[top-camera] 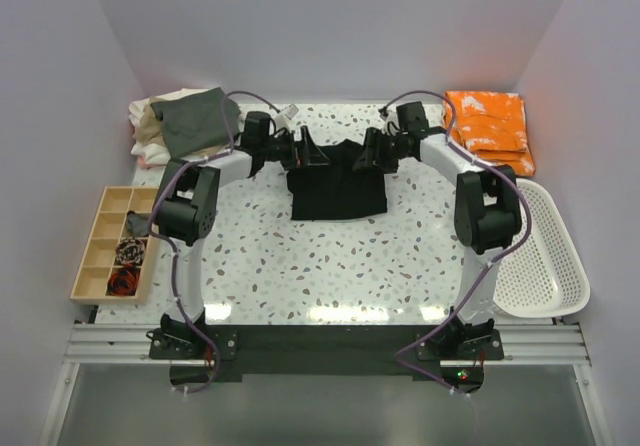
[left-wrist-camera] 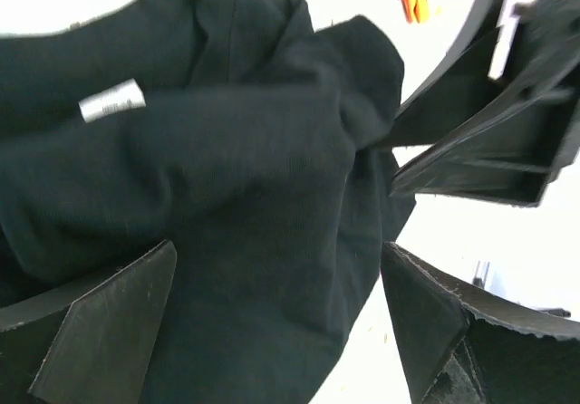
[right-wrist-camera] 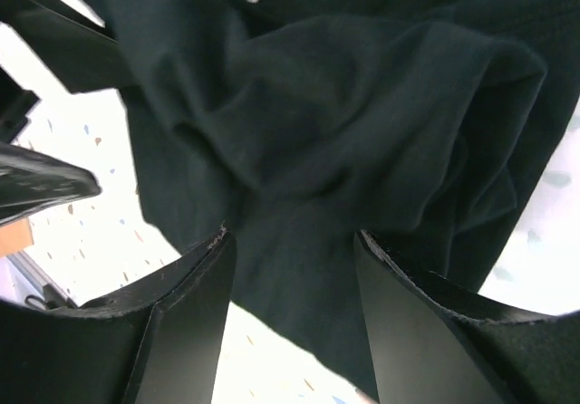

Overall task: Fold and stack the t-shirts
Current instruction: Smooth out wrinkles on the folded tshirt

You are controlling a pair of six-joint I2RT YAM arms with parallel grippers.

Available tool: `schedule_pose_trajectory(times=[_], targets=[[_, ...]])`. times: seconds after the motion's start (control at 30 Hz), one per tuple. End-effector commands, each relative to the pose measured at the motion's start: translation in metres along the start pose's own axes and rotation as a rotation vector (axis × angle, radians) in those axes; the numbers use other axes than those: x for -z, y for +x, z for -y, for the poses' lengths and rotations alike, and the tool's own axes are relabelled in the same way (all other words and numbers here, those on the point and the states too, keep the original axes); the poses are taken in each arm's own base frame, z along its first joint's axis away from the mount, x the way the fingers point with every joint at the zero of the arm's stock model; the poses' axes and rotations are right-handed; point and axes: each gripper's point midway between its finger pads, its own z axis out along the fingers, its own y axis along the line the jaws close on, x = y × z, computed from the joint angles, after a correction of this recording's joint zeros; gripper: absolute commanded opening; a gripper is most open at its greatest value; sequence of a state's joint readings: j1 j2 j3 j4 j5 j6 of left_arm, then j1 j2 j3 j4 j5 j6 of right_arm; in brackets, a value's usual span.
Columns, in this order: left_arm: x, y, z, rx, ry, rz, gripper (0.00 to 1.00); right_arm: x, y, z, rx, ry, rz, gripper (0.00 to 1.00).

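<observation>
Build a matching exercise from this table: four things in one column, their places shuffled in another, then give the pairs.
1. plain black cloth t-shirt
2. white slotted plastic basket
3. tan wooden compartment tray
4. orange patterned folded cloth

A. far right corner
B. left edge
C. middle
D. right edge

Pairs: 1-C, 2-D, 3-B, 4-A

The top camera hangs above and behind my bases (top-camera: 180,338), looking down and forward over the whole table (top-camera: 330,266) from well back. Each wrist camera looks along its own fingers (left-wrist-camera: 109,331), very close on the black shirt (left-wrist-camera: 254,205). All three share that shirt; the left wrist view also catches, I think, my right gripper (left-wrist-camera: 394,164), blurred.
</observation>
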State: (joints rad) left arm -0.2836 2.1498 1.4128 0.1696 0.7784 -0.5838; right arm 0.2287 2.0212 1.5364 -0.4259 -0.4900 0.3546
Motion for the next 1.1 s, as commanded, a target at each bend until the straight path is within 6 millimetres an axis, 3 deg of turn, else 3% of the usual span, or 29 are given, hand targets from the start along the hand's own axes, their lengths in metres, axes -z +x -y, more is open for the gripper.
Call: schedule_pose_trajectory(times=[0.0, 0.1, 0.13, 0.17, 0.2, 0.43, 0.6, 0.7, 0.8, 1.0, 1.07], targets=[[-0.006, -0.041, 0.003, -0.108, 0.012, 0.084, 1.0, -0.007, -0.036, -0.003, 0.052, 0.005, 0.082, 0.59], [-0.012, -0.061, -0.014, -0.131, -0.036, 0.117, 1.0, -0.022, -0.052, 0.009, 0.053, 0.047, 0.095, 0.6], [-0.016, -0.06, -0.031, -0.116, -0.068, 0.116, 1.0, -0.027, -0.055, 0.015, 0.048, 0.056, 0.093, 0.6], [-0.017, -0.061, -0.037, -0.117, -0.082, 0.12, 1.0, -0.027, -0.065, 0.014, 0.05, 0.059, 0.105, 0.6], [-0.018, -0.063, -0.044, -0.111, -0.095, 0.123, 1.0, -0.039, -0.061, 0.026, 0.036, 0.077, 0.083, 0.6], [-0.004, -0.048, -0.125, -0.004, -0.285, 0.133, 1.0, -0.054, -0.081, 0.072, -0.013, 0.163, 0.139, 0.61], [0.007, -0.036, -0.157, 0.034, -0.361, 0.121, 1.0, -0.057, -0.086, 0.098, -0.062, 0.182, 0.165, 0.61], [0.015, -0.029, -0.172, 0.037, -0.415, 0.113, 1.0, -0.049, -0.092, 0.111, -0.071, 0.191, 0.197, 0.61], [0.02, -0.033, -0.166, 0.013, -0.394, 0.135, 1.0, -0.036, -0.1, 0.112, -0.063, 0.178, 0.235, 0.61], [0.021, -0.071, -0.094, -0.1, -0.199, 0.207, 1.0, -0.007, -0.116, 0.089, 0.019, 0.158, 0.297, 0.63], [0.021, -0.079, -0.081, -0.127, -0.177, 0.214, 1.0, -0.004, -0.121, 0.084, 0.039, 0.138, 0.319, 0.63]])
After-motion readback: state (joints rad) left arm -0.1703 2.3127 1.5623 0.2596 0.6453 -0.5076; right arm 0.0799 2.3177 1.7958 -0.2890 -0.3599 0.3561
